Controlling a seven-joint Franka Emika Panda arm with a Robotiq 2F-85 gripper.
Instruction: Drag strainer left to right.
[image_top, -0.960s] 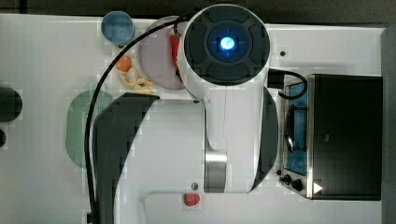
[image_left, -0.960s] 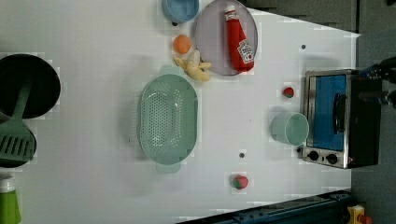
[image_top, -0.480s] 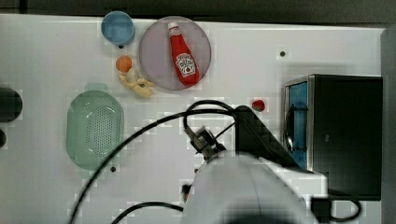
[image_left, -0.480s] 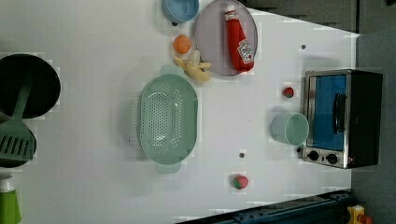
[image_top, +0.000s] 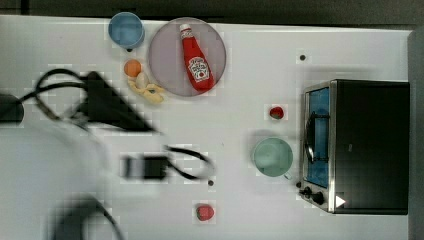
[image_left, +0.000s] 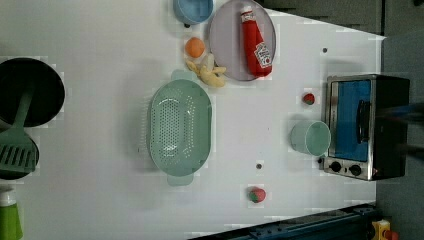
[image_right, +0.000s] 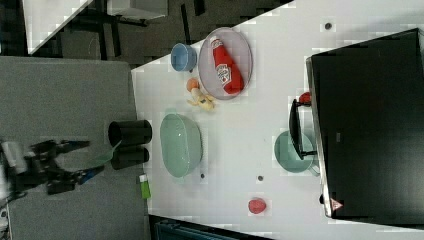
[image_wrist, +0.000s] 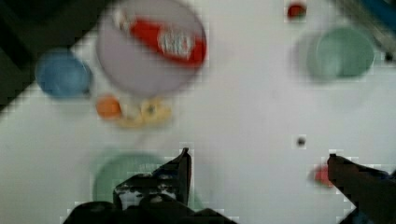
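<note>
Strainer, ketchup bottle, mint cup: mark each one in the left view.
strainer (image_left: 180, 131), left view, on its perforated bottom.
ketchup bottle (image_left: 256, 45), left view, on its red body.
mint-green cup (image_left: 311, 138), left view, on its inside.

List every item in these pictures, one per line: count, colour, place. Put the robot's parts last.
oval plastic strainer: 1, pale mint green, middle of the table in the left view
round plate: 1, grey-lilac, above the strainer in the left view
ketchup bottle: 1, red, lying on the plate
bowl: 1, blue, beside the plate
orange ball: 1, orange, between bowl and strainer
banana: 1, yellow, touching the plate's edge
cup: 1, mint green, before the toaster oven
toaster oven: 1, black and silver, the left view's right
strawberries: 2, red
black pots: 2
spatula: 1, green
gripper: 1, black, open
</note>
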